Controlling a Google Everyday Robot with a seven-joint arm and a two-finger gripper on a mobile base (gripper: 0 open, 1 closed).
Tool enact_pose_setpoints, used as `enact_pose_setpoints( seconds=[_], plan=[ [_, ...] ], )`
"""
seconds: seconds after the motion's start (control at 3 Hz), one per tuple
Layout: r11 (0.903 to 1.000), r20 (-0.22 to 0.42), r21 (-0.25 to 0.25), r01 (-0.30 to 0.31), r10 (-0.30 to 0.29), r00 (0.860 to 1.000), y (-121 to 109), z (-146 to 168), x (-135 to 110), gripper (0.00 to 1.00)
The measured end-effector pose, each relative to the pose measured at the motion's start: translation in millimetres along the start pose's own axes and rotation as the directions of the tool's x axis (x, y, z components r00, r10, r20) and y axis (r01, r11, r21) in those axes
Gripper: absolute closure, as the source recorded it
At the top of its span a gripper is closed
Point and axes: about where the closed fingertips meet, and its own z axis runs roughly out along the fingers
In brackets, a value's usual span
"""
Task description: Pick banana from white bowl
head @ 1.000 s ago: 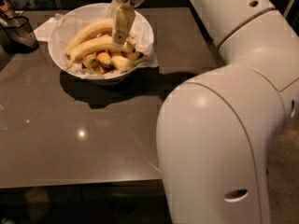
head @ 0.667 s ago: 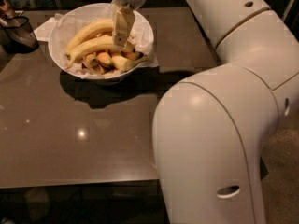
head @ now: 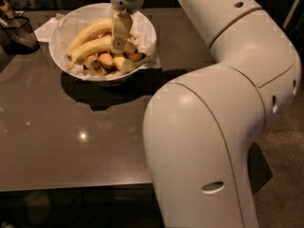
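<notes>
The white bowl, lined with crinkled white paper, stands at the far left of the dark table. Two long, curved, pale-yellow bananas lie in it: one upper and one lower. Several short orange-yellow bananas lie at the bowl's front. My gripper reaches straight down from the wrist into the bowl's right half, its tip at the lower long banana. Whether it touches or grips that banana does not show.
A dark see-through container stands at the table's far left edge, beside the bowl. White paper sticks out to the left of the bowl. My large white arm fills the right side and overhangs the table's front right corner.
My gripper has sunk slightly lower into the bowl. The arm's near link has shifted a little to the left. The bananas and bowl have not moved.
</notes>
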Motion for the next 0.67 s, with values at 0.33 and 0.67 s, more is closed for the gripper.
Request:
enact_pose_setpoints(
  seconds=[0.33,0.67],
  plan=[
    [0.9998,-0.01,-0.017,0.002,-0.002,1.0,-0.2,9.3,-2.1,0.29],
    [0.9991,-0.015,-0.042,-0.004,0.004,1.0,1.2,19.6,-1.4,0.29]
  ],
)
